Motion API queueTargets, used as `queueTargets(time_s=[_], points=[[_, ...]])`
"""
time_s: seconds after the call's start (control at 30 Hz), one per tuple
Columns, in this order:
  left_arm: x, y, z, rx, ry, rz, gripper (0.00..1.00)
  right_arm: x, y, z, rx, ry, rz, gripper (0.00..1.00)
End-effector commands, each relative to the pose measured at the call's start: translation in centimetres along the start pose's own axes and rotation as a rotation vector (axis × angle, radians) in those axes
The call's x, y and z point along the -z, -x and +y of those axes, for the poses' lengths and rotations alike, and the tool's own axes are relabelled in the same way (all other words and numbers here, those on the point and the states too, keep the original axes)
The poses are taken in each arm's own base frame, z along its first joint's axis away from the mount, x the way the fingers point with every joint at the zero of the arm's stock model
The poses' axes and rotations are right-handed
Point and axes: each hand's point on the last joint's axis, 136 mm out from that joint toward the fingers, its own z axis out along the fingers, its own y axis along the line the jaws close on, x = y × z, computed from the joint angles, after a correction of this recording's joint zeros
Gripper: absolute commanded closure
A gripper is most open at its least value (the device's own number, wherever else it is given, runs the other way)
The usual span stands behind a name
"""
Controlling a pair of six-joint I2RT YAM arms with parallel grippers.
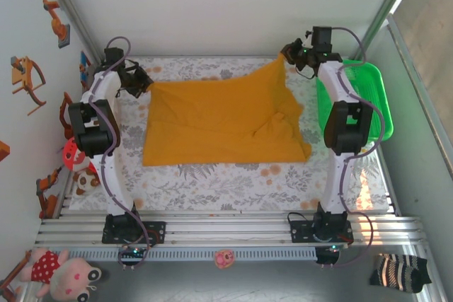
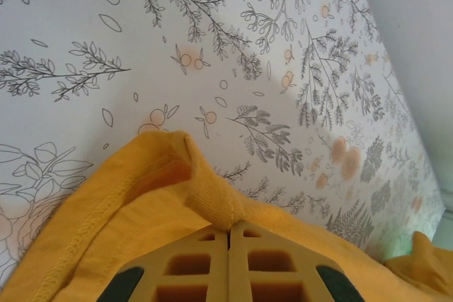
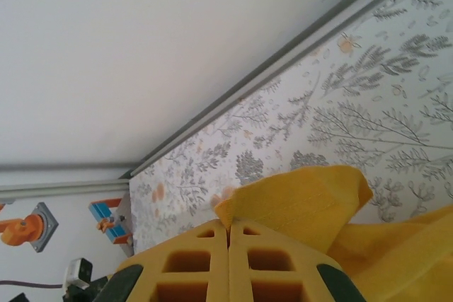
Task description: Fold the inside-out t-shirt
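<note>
The inside-out t-shirt (image 1: 219, 122), mustard yellow, lies spread over the middle of the floral table cloth, with a rumpled fold at its right side. My left gripper (image 1: 146, 83) is shut on the shirt's far left corner; in the left wrist view its jaws (image 2: 228, 230) pinch a ribbed edge of the t-shirt (image 2: 205, 189). At the far right, my right gripper (image 1: 287, 53) is shut on the far right corner and holds it raised off the table. The right wrist view has that gripper (image 3: 228, 228) closed on a hemmed corner of the t-shirt (image 3: 304, 199).
A green plastic basket (image 1: 371, 86) stands at the right, beside the right arm. The floral cloth (image 1: 233, 182) is bare in front of the shirt. White walls close the back and sides. Soft toys and a striped sock (image 1: 400, 271) lie below the table's near rail.
</note>
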Motion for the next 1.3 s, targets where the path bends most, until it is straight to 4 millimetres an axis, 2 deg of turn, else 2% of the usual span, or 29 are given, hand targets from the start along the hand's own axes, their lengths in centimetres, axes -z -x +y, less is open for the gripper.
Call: queueTargets(time_s=[0.0,0.13,0.27,0.37,0.43,0.57,0.67,0.8,0.9,0.93,0.97,1.0,1.03,1.1,1.13,1.2,1.27], points=[[0.9,0.1,-0.9,0.011,-0.037,-0.004,1.00,0.0,-1.1,-1.0,0.011,-0.011,0.019,1.00],[1.8,0.1,-1.8,0.011,-0.060,-0.009,1.00,1.2,-1.6,-0.6,0.025,-0.010,0.020,1.00],[3.2,-0.5,-2.5,0.021,-0.087,-0.014,1.00,3.4,-2.5,0.4,0.034,-0.002,0.000,1.00],[4.1,-1.7,-2.2,0.050,-0.094,-0.015,1.00,5.5,-3.7,0.5,0.044,-0.012,-0.020,1.00],[4.4,-3.0,-1.3,0.078,-0.089,-0.010,1.00,7.1,-5.1,-0.2,0.051,-0.045,-0.030,1.00],[4.4,-5.3,1.3,0.141,-0.050,-0.005,1.00,9.7,-8.7,-3.1,0.049,-0.129,-0.038,1.00],[3.5,-7.5,3.9,0.193,-0.014,0.021,1.00,11.0,-12.3,-5.9,0.055,-0.205,-0.021,1.00],[2.6,-10.0,7.4,0.221,0.055,0.053,1.00,11.9,-18.5,-10.4,0.046,-0.299,0.048,1.00],[2.5,-10.7,8.8,0.218,0.086,0.067,1.00,13.0,-22.1,-13.6,0.039,-0.383,0.115,1.00],[2.7,-10.8,9.3,0.215,0.104,0.069,0.98,13.5,-22.9,-14.5,0.034,-0.409,0.134,0.90],[2.9,-10.7,9.5,0.209,0.114,0.067,0.91,14.0,-23.5,-15.0,0.033,-0.431,0.143,0.76],[3.2,-10.5,9.5,0.205,0.116,0.063,0.75,14.7,-23.6,-15.3,0.041,-0.457,0.140,0.65],[3.5,-10.2,9.5,0.202,0.119,0.055,0.56,15.4,-23.4,-15.3,0.057,-0.479,0.130,0.59],[4.4,-9.4,8.9,0.190,0.112,0.033,0.36,16.3,-22.2,-14.1,0.103,-0.490,0.097,0.55],[4.9,-9.0,8.5,0.180,0.113,0.020,0.30,16.6,-21.4,-13.3,0.132,-0.495,0.085,0.55],[5.8,-8.3,7.4,0.164,0.096,-0.007,0.26,16.5,-20.0,-11.7,0.181,-0.492,0.087,0.56],[6.5,-7.7,5.8,0.146,0.065,-0.029,0.24,15.4,-18.8,-10.5,0.225,-0.483,0.118,0.56]])
